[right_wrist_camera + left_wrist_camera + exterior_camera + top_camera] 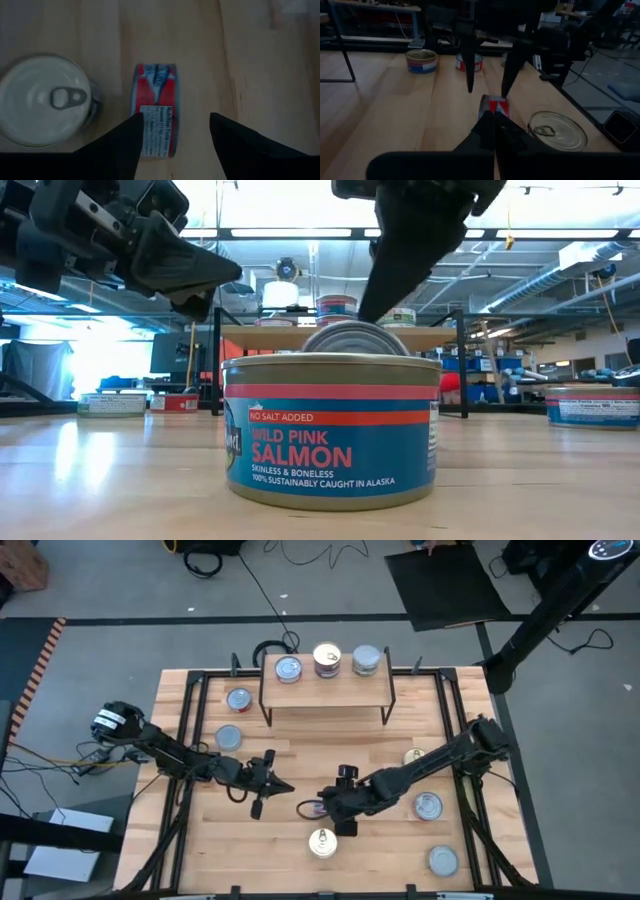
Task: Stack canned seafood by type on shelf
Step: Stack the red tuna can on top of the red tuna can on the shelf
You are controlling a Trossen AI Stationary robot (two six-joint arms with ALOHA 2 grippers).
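Observation:
A red-labelled can [155, 107] stands on its edge on the table, also in the left wrist view [495, 106]. My right gripper [175, 145] is open and slants down just above it, one finger on each side, touching nothing. My left gripper [492, 122] is shut, points level at the can from the table's left and stops just short of it [283, 786]. The shelf [325, 692] stands at the far middle with at least four cans on top. A salmon can [330, 430] stands upright near the front edge.
Upright cans stand about the table: two at the far left [238, 699] [228, 737], one with a pull tab just near of the grippers [322, 842], and three at the right [412, 755] [428, 805] [443, 860]. Bare wood lies under the shelf.

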